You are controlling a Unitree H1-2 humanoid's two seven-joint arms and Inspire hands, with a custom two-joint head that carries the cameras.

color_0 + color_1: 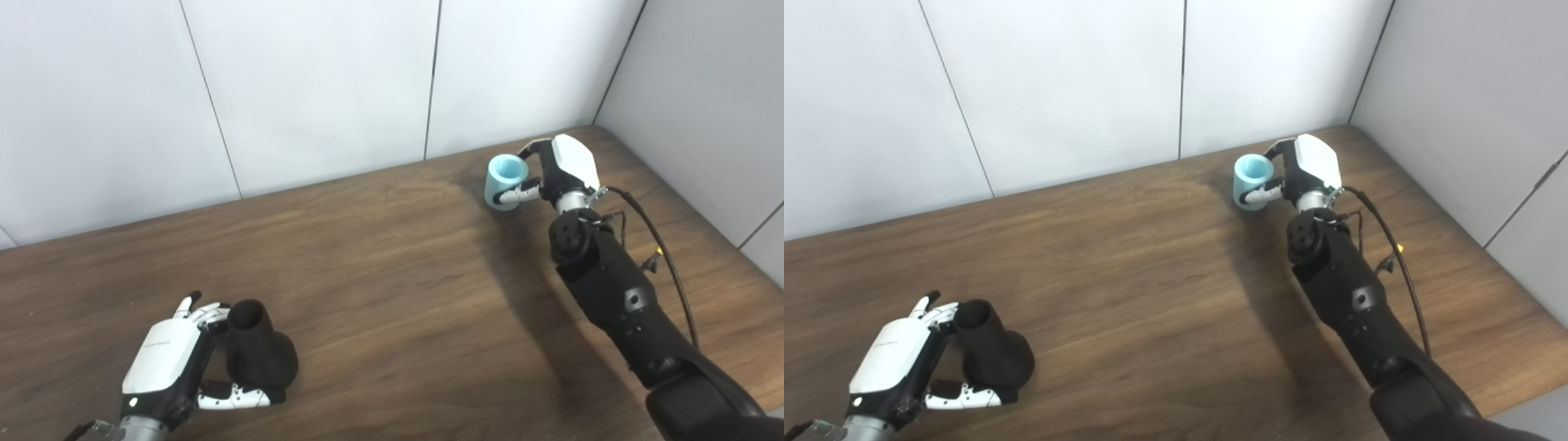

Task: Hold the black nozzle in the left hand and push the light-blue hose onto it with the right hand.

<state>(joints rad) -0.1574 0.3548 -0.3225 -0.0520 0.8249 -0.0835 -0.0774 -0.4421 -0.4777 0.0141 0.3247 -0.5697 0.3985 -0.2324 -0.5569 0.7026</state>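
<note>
So I read this as the pick-up stage, with the joining not yet begun. My left hand (168,367) sits at the near left of the table (380,257), fingers curled round the back of the nozzle (260,352) and thumb under its flared base; it looks like a loose wrap, and I cannot tell whether the nozzle is gripped firmly or lifted at all. My right hand (560,171) is far off by the back right corner, fingers and thumb closing on either side of the hose (505,182), a short pale-blue tube standing upright with its open end up; it seems to rest on the wood, held but not raised. What is left, I judge: lift both, bring them together, line up the bore, push. Between the two hands the wood is bare, so there is plenty of room to meet mid-table. The hose stands near the back wall and corner, and the nozzle near the front edge.
</note>
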